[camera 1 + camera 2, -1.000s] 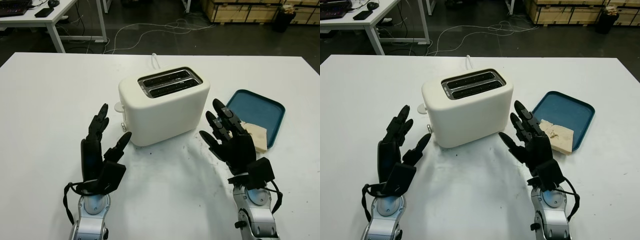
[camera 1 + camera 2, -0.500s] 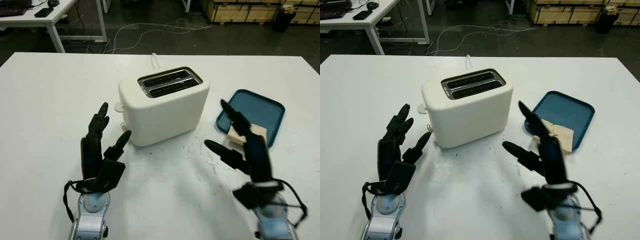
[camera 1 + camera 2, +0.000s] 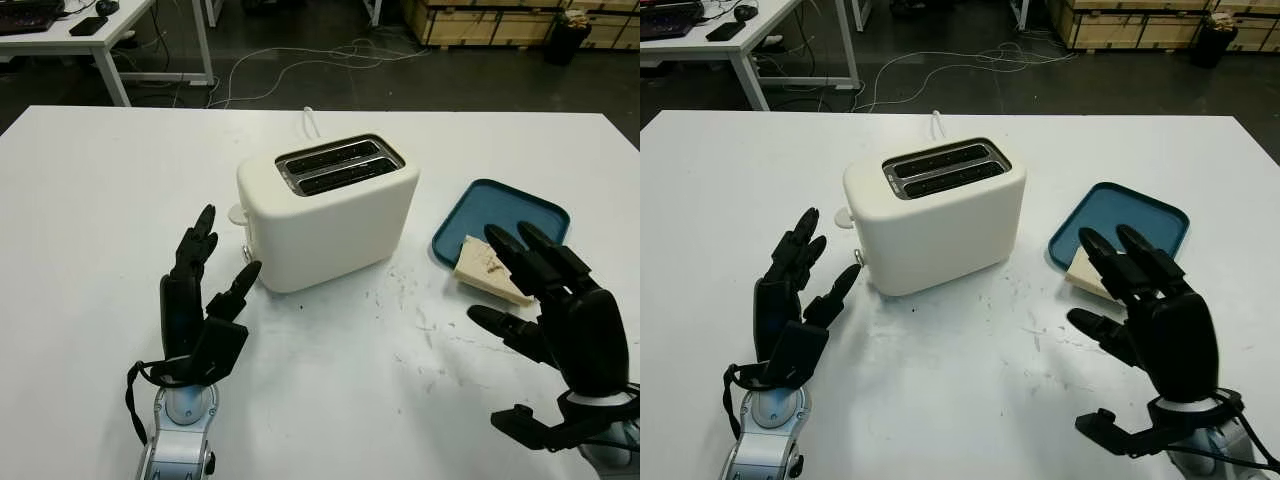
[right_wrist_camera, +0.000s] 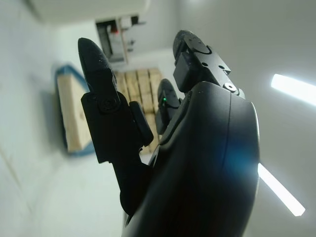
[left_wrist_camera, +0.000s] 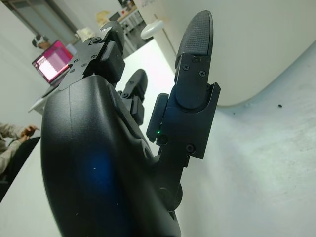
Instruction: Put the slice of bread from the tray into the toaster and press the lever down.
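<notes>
Nothing done yet: bread slice (image 3: 487, 272) sits on the blue tray (image 3: 505, 212), toaster (image 3: 328, 208) slots empty. Right hand (image 3: 550, 310) open beside the slice, empty; left hand (image 3: 200, 300) open, idle near the toaster. Grasp, insert, lever press all remain.

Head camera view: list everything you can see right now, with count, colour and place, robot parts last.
toaster: one, cream-white, mid-table, both slots empty
tray: one, blue, to the right of the toaster
slice of bread: one, pale, on the tray's near edge
table: one, white, under everything
cable: one, white, running off the table behind the toaster
cables: several, pale, on the dark floor beyond
left hand: one, black, open, beside the toaster's lever end
right hand: one, black, open, just short of the bread
</notes>
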Available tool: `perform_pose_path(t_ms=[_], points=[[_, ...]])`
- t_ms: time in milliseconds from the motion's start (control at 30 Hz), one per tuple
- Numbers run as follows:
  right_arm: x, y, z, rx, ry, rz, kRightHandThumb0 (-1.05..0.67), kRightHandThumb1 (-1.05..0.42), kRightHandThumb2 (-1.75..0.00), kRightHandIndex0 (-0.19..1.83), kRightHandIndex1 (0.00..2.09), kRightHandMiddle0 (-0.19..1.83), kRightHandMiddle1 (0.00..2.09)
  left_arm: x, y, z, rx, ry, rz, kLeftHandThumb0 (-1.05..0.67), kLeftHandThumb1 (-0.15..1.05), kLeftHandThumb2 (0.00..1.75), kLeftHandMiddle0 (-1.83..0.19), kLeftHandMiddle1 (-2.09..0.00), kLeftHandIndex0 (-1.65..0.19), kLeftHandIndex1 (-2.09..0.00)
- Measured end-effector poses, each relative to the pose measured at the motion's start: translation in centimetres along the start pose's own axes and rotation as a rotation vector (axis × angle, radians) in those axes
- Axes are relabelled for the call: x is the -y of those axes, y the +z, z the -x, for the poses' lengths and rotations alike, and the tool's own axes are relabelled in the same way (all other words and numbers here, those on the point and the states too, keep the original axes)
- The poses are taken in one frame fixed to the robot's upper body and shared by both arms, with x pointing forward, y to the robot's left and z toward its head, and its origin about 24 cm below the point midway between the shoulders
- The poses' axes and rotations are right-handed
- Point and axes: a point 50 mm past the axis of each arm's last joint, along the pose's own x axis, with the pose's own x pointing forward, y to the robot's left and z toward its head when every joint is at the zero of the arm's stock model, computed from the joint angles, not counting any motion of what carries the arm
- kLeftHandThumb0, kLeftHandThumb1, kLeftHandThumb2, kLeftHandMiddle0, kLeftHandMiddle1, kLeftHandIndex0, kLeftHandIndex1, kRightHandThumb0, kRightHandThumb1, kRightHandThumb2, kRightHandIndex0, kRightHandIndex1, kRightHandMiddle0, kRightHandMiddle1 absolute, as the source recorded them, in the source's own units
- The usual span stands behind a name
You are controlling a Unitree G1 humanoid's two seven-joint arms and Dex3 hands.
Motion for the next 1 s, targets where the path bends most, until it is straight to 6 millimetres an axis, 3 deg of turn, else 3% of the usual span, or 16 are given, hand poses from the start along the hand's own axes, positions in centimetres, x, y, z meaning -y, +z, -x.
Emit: perform_pose_path(t_ms=[400,1000], points=[[-2.2,-2.9,-0.3,-0.084,0.091,0.234,-0.44,-0.75,0.0,0.36,0.0,0.4,0.0,0.0,0.2,0.3,0.004,-0.006,0.004,-0.62,0.92,0.19,-0.31,-0.3,-0.32,0.0],[-4.1,-4.5,-0.2,-0.105,0.101,0.31,-0.44,-0.8,-0.01,0.33,0.0,0.35,0.0,0.1,0.2,0.3,-0.013,-0.021,-0.004,-0.64,0.92,0.18,-0.33,-0.3,-0.34,-0.01]])
